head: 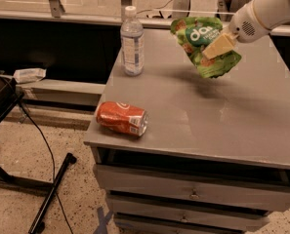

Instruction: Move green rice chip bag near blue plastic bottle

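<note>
In the upper right of the frame, the white arm's gripper (217, 45) pinches the crinkly bright green rice chip bag (197, 34), holding it above the grey tabletop (208, 126). The small clear blue-labelled plastic bottle (132, 43) stands upright to the bag's left, apart from it. An orange soda can (122, 118) lies on its side near the front-left edge.

The pincer (217, 47) was clamped on the green rice chip bag (200, 33), holding it up off the desk (222, 121) toward the back, blue plastic bottle (132, 45) standing upright off to the left, orange soda can (122, 118) lying sideways near the front-left edge.
</note>
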Controlling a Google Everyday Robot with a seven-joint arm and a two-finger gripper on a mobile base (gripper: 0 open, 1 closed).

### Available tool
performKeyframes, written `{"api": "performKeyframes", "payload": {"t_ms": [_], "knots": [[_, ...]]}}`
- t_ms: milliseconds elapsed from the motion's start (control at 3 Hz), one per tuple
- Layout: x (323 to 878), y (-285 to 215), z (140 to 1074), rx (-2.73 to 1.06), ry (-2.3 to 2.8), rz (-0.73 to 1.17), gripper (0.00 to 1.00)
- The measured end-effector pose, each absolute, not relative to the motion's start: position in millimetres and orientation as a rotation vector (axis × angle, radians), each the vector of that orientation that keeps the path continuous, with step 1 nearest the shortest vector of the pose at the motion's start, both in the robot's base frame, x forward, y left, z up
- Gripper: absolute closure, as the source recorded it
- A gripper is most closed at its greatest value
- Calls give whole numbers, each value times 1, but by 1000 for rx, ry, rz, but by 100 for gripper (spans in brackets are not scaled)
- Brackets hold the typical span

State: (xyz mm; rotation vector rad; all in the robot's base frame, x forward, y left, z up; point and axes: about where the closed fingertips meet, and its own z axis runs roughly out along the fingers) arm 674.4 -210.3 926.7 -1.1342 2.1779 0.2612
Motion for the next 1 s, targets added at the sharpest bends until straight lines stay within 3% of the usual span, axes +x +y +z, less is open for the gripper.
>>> {"api": "performKeyframes", "payload": {"t_ms": [1000], "knots": [[680,-179,919,-1680,2041,192,100]]}}
